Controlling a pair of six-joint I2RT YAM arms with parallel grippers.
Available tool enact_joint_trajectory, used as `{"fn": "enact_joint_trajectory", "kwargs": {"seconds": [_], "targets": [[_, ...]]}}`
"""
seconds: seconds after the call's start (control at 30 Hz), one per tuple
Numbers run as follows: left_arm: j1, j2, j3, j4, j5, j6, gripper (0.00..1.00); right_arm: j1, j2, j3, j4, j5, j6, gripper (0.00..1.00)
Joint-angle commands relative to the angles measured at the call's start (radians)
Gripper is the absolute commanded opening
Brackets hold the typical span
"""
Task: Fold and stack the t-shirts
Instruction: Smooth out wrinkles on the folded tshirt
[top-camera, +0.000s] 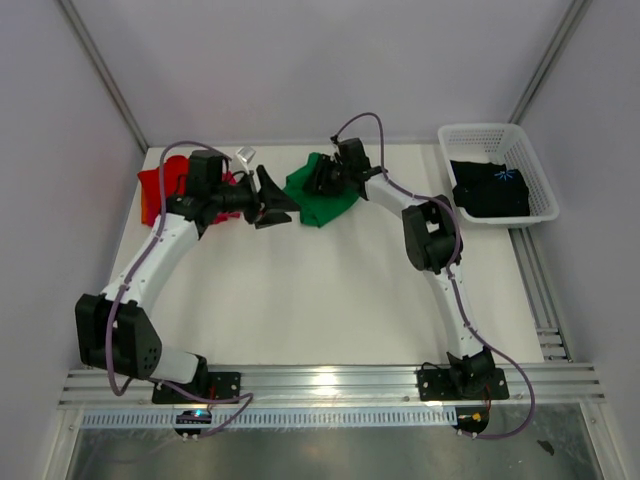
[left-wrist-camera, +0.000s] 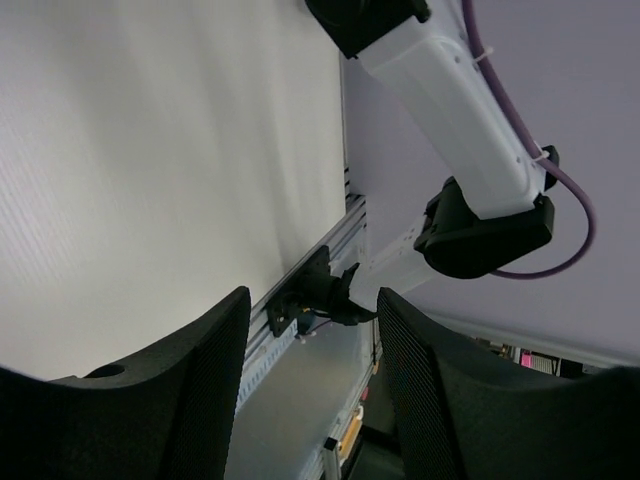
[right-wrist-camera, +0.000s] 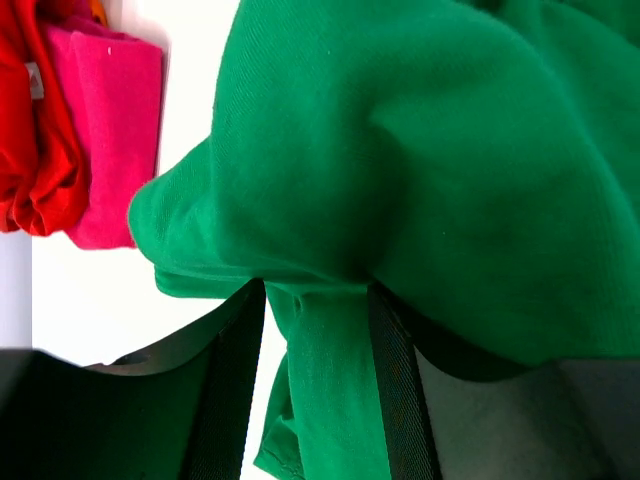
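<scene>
A bright green t-shirt (top-camera: 325, 205) lies crumpled at the back middle of the table. My right gripper (top-camera: 322, 178) sits on its top edge. In the right wrist view its jaws (right-wrist-camera: 315, 300) are part open around a bunched fold of the green t-shirt (right-wrist-camera: 450, 150). My left gripper (top-camera: 275, 200) hovers just left of the green cloth, open and empty (left-wrist-camera: 312, 400). The red t-shirt (top-camera: 150, 190) and the magenta-pink t-shirt (top-camera: 231, 180) lie at the back left, partly hidden by the left arm; both show in the right wrist view (right-wrist-camera: 40, 130) (right-wrist-camera: 110, 140). A black t-shirt (top-camera: 490, 190) fills the basket.
The white lattice basket (top-camera: 500, 130) stands at the back right corner. An aluminium rail (top-camera: 330, 385) carrying both arm bases runs along the near edge. Grey walls close in the table. The right arm (left-wrist-camera: 450, 110) crosses the left wrist view.
</scene>
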Motion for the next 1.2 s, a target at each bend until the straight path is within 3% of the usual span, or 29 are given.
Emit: {"fn": "enact_joint_trajectory", "kwargs": {"seconds": [0.0, 0.43, 0.9, 1.03, 1.17], "targets": [[-0.002, -0.07, 0.014, 0.038, 0.038, -0.047, 0.57, -0.013, 0.015, 0.041, -0.015, 0.069, 0.028, 0.5], [-0.002, -0.096, 0.101, -0.01, 0.052, -0.034, 0.57, 0.022, -0.34, -0.446, -0.065, 0.144, 0.042, 0.5], [-0.002, -0.104, 0.124, -0.027, 0.058, -0.031, 0.57, 0.229, -0.788, -0.915, -0.164, 0.18, 0.053, 0.5], [-0.002, -0.103, 0.121, -0.031, 0.058, -0.024, 0.57, 0.258, -0.896, -0.988, -0.09, 0.19, 0.042, 0.5], [-0.003, -0.096, 0.121, -0.046, 0.049, -0.007, 0.57, 0.257, -0.957, -0.944, 0.003, 0.294, -0.04, 0.5]]}}
